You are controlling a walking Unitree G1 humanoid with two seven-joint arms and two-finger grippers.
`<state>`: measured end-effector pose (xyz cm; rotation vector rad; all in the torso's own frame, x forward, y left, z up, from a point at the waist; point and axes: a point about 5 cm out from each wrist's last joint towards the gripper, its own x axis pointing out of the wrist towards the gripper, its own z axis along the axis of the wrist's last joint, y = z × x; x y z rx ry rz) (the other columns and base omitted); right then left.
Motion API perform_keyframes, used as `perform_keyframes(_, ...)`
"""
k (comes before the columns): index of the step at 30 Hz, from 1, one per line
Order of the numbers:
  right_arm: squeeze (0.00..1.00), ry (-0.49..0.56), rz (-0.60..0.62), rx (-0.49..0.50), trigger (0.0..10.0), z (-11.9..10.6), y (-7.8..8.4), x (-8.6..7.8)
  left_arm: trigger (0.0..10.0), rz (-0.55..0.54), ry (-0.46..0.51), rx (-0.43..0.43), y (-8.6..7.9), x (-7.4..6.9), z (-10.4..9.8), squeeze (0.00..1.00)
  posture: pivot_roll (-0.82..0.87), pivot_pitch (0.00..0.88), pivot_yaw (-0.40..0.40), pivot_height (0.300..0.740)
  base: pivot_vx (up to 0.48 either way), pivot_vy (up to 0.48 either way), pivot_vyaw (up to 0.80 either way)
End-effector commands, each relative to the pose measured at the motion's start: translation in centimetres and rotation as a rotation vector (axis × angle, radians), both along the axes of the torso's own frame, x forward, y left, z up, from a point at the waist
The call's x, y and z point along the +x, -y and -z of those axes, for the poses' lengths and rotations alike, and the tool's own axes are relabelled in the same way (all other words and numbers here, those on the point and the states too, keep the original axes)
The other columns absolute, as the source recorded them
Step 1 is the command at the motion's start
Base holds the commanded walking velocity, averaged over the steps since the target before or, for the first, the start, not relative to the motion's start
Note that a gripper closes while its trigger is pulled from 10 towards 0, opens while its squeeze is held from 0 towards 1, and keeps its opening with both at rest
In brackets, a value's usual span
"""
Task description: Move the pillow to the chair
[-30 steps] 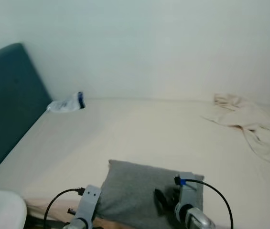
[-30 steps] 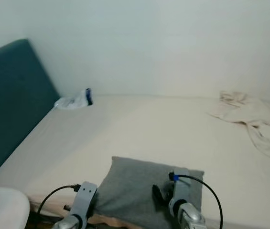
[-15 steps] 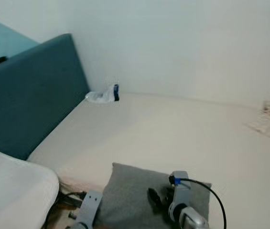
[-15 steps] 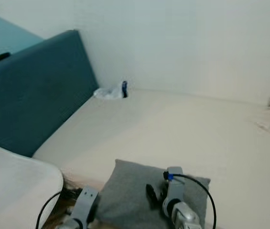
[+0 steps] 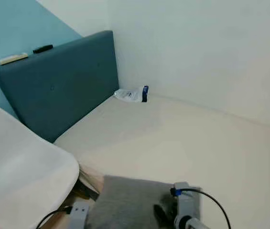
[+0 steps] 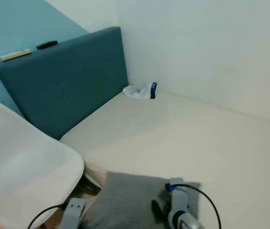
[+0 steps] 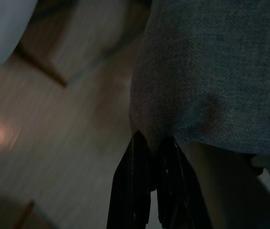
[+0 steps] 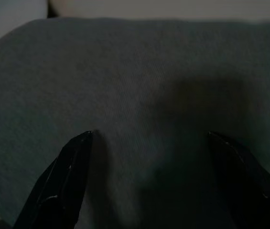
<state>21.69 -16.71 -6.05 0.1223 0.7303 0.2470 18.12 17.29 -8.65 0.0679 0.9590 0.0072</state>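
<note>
The grey pillow hangs low in front of me, over the near edge of the bed. In the left wrist view my left gripper is shut on the pillow's lower edge, with fabric pinched between its two black fingers. My right gripper is open, its fingers spread wide and resting against the pillow's flat face. The white chair stands at the left, its curved shell close beside the pillow.
A cream mattress runs back to the white wall. A teal headboard stands behind the chair, with a black remote and a pale flat object on top. A plastic packet lies in the bed's corner. Wooden floor lies below.
The camera has turned left: the chair and headboard now take up the left side and the crumpled cloth has left the picture. Both grippers stay on the pillow.
</note>
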Motion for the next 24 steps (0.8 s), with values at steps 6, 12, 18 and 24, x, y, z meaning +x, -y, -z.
perform_keyframes(6, 0.00, -0.015, -0.016, 0.010, 10.0, 0.1, -0.5, -0.1, 10.0, -0.077, -0.040, 0.046, -2.3, -1.4, 0.4, 0.00, -0.09, 0.000, 0.060, 0.740, 0.000, 0.000, 0.76)
perform_keyframes(12, 0.00, -0.011, -0.011, 0.015, 10.0, 0.1, -0.6, -0.1, 10.0, -0.082, -0.010, 0.030, -2.0, -0.7, 0.1, 0.00, -0.09, 0.000, 0.063, 0.740, 0.000, 0.000, 0.77)
perform_keyframes(18, 0.00, -0.010, 0.018, 0.021, 10.0, 0.1, -0.4, -0.1, 10.0, -0.006, 0.129, -0.137, 0.7, 2.7, -1.5, 0.00, -0.09, 0.000, 0.063, 0.740, 0.000, 0.000, 0.46)
perform_keyframes(24, 0.00, -0.028, 0.040, 0.007, 10.0, 0.3, 0.0, -0.3, 10.0, 0.175, 0.407, -0.459, 5.7, 8.4, -6.3, 0.00, -0.09, 0.000, 0.071, 0.740, 0.000, 0.000, 0.00)
